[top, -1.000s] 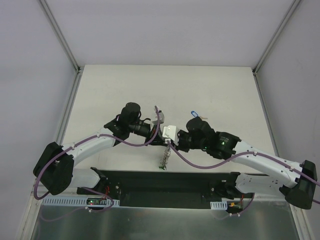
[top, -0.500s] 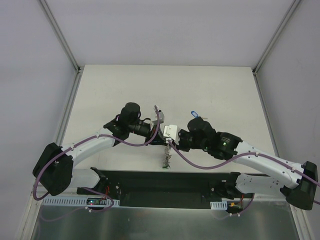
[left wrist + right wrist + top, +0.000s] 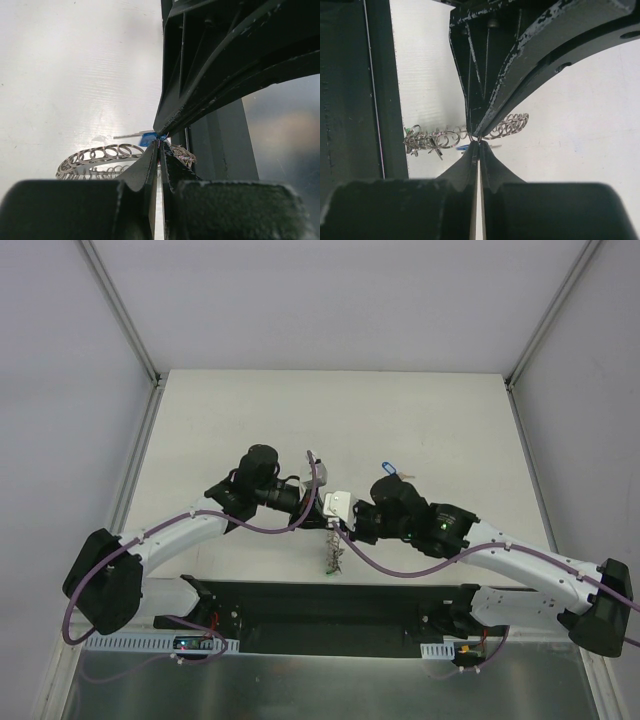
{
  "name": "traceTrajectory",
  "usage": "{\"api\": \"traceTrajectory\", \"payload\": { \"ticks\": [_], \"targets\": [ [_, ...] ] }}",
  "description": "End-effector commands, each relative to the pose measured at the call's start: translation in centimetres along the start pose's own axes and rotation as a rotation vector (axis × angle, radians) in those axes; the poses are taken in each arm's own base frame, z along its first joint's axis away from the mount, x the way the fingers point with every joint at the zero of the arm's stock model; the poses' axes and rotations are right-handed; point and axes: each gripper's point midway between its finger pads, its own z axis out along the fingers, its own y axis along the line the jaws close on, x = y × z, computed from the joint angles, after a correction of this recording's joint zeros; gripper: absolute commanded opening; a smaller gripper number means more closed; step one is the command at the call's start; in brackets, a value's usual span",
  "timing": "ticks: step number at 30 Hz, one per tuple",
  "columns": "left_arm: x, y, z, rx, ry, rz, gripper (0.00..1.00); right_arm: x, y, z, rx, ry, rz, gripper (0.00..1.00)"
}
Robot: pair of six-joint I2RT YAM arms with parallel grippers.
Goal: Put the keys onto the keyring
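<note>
Keyring [image 3: 100, 153] — at left gripper [image 3: 160, 148] tips

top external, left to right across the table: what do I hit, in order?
Order: left arm's shoulder → keyring → blue key → right arm's shoulder. Both sets of jaws sit over the keyring's span, so they are left out.

White table [image 3: 250, 420] w/ black base plate [image 3: 330, 605] at near edge.
</note>
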Motion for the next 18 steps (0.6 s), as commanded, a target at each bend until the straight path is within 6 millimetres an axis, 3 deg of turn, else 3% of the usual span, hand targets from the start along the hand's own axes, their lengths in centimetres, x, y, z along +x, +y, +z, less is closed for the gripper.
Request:
{"api": "traceTrajectory", "payload": {
  "ticks": [1,9,18],
  "targets": [
    [-2.1,-0.9,-0.3,0.006,-0.044,0.088,0.0,-2.2,-0.6,-0.7,0.014,-0.062,-0.018,0.01],
    [-2.9,1.5,-1.9,-0.161,-0.084,0.066,0.0,-1.2,0.0,-1.1,0.006,-0.042,0.001,0.01],
    [-3.8,1.2,-2.5,-0.175,-0.14,0.08,0.0,0.0,0.6,-0.7,-0.007,-0.019,0.028,0.01]
  ]
}}
